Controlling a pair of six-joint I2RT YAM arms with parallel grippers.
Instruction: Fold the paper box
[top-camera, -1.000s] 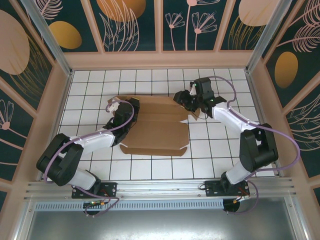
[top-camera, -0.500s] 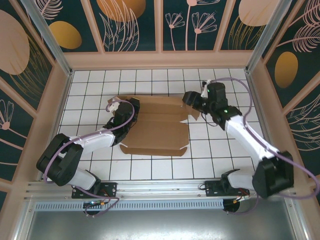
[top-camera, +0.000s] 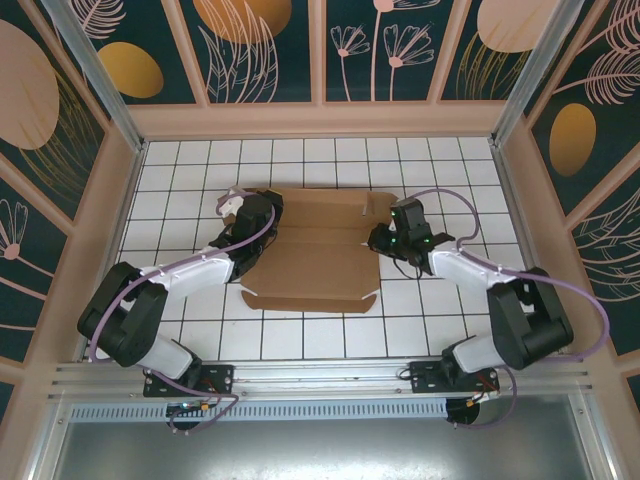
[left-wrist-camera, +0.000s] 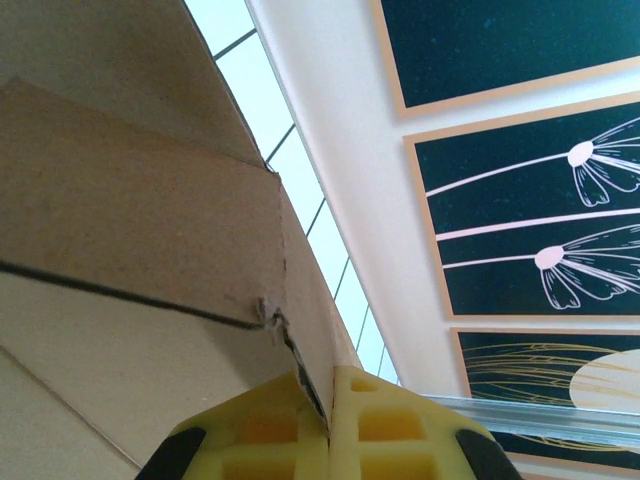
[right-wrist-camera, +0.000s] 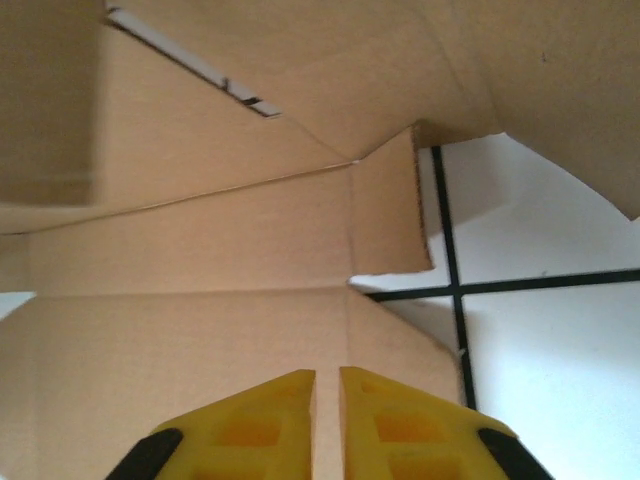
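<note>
From above, one paper box (top-camera: 315, 255), brown and partly folded, lies mid-way on the white tiled table (top-camera: 300, 340) between two arms. The left gripper (top-camera: 266, 220) sits at its left edge and the right gripper (top-camera: 380, 240) at its right edge.

At the left wrist, the left gripper's (left-wrist-camera: 328, 420) two yellow fingers (left-wrist-camera: 260, 440) are pressed together, with a thin cardboard edge of the paper box (left-wrist-camera: 130, 220) running in between them.

At the right wrist, the right gripper's (right-wrist-camera: 327, 400) two yellow fingers (right-wrist-camera: 400, 420) are almost together, a thin slit apart. Nothing is seen in it, and they hang just over one panel of the paper box (right-wrist-camera: 200, 250).
</note>
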